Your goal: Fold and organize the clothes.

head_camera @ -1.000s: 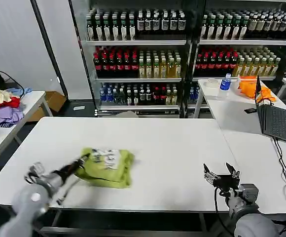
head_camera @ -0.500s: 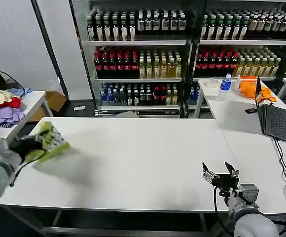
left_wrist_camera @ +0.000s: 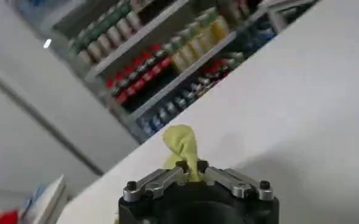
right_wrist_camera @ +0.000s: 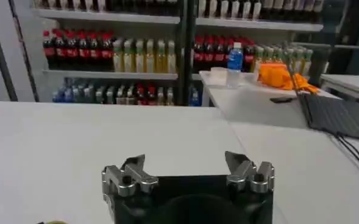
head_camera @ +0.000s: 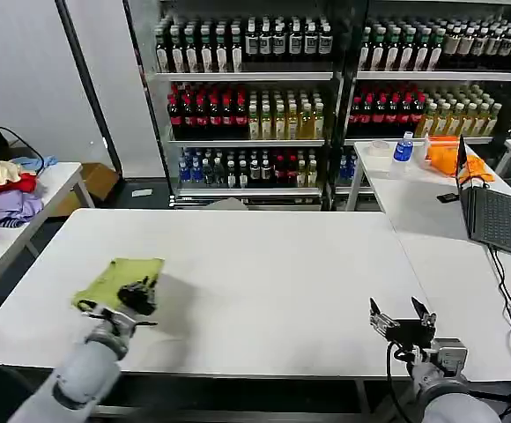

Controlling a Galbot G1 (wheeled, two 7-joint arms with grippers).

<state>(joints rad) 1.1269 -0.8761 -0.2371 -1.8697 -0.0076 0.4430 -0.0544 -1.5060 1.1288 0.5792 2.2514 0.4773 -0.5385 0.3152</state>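
- Left gripper (head_camera: 137, 294) pinched shut on the near-right edge of the T-shirt (head_camera: 119, 280); cloth bunched between the fingers (left_wrist_camera: 182, 167).
- Best to lower the fold flat before letting go, then smooth it away from the grip.
- T-shirt lying folded on the table (head_camera: 264, 264), spreading up-left from the grip.
- Left arm reaching forward, low over the table's near-left part.
- Right gripper (head_camera: 402, 319) spread open, holding nothing, well apart at the near-right edge.

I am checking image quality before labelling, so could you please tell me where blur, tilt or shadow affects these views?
Head view: sharp, with a soft shadow on the white table beside the lime T-shirt and left tool. Left wrist view: strongly tilted, shelves and table soft, the T-shirt pinched in the shut tool. Right wrist view: level, shelves slightly soft, open right tool over bare table.
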